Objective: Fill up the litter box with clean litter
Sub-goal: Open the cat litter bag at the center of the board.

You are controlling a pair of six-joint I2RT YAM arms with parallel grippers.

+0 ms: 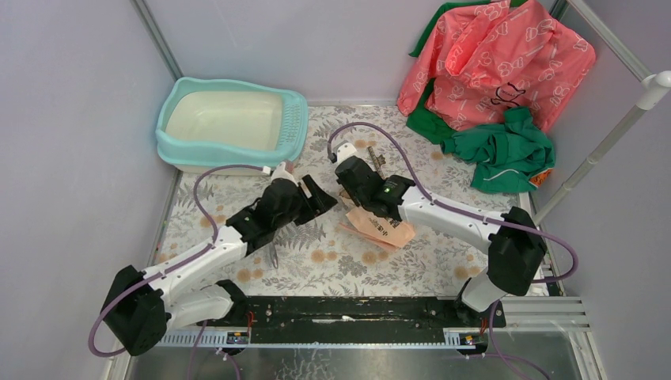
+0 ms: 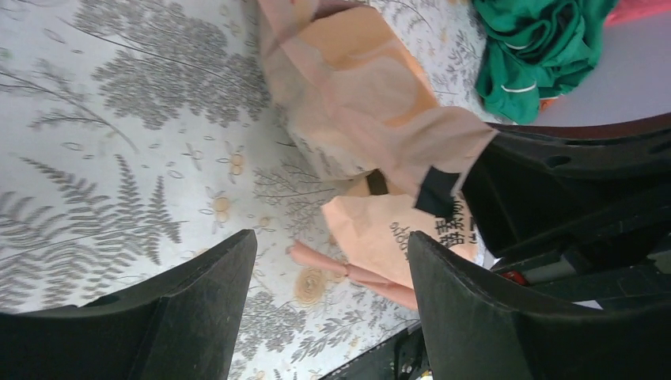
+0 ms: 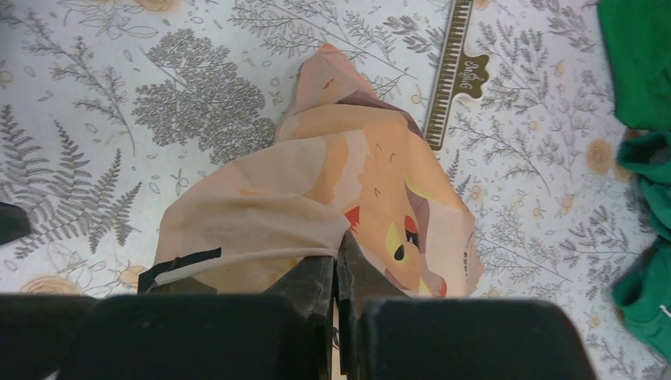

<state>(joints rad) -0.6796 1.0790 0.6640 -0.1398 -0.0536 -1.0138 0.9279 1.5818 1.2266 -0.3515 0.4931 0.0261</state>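
The turquoise litter box (image 1: 294,119) with a cream inner pan stands at the back left against the wall; its pan looks bare. No litter granules show. A pink-orange printed bag (image 1: 380,228) lies on the floral cloth at the middle. My right gripper (image 3: 335,257) is shut on the bag's top edge (image 3: 261,255); the bag (image 3: 348,190) bulges beyond the fingers. My left gripper (image 2: 331,261) is open and empty, just left of the bag (image 2: 364,103), with the bag's lower corner (image 2: 396,229) beside its right finger.
A pile of pink and green clothes (image 1: 490,71) fills the back right corner. A dark comb-like strip (image 3: 453,71) lies on the cloth beyond the bag. Grey walls close in the left and back sides. A black rail (image 1: 348,313) runs along the near edge.
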